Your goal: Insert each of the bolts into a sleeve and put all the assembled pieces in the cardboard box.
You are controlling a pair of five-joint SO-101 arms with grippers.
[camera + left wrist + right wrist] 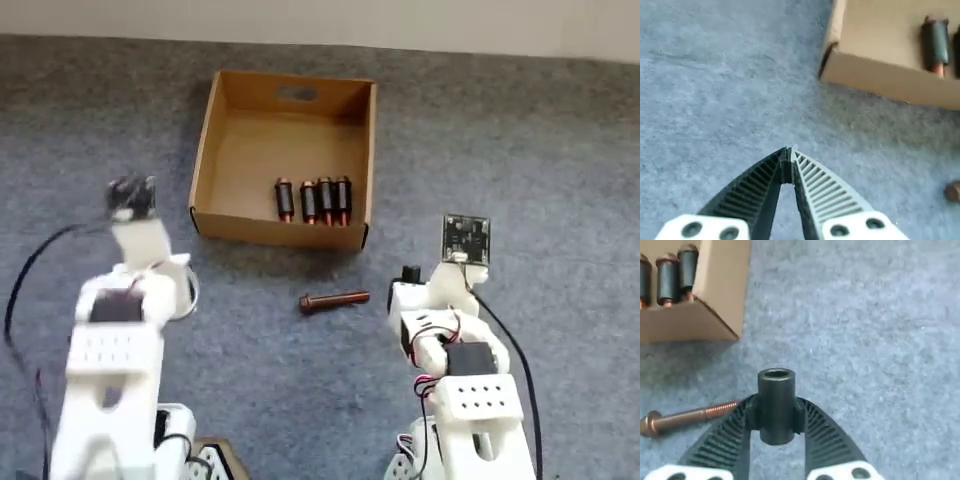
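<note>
four assembled pieces [314, 200], dark sleeves with copper bolt ends showing, lie side by side in the open brown cardboard box [245, 140], against its near wall. one long copper-coloured bolt [335, 300] lies loose on the grey carpet [520, 140], just in front of the box and between the two arms. a short black cylindrical sleeve [776, 409] is clamped between the ribbed fingers of the right gripper [776, 401], its open bore showing at the far end. the bolt lies on the carpet just beside it. as i judge it, four pieces are done. what is not yet done is mating this last pair and putting it in the box. the left gripper [788, 156] is closed on nothing, its tips touching. it hovers over bare carpet near the box's outer corner, apart from the bolt.
</note>
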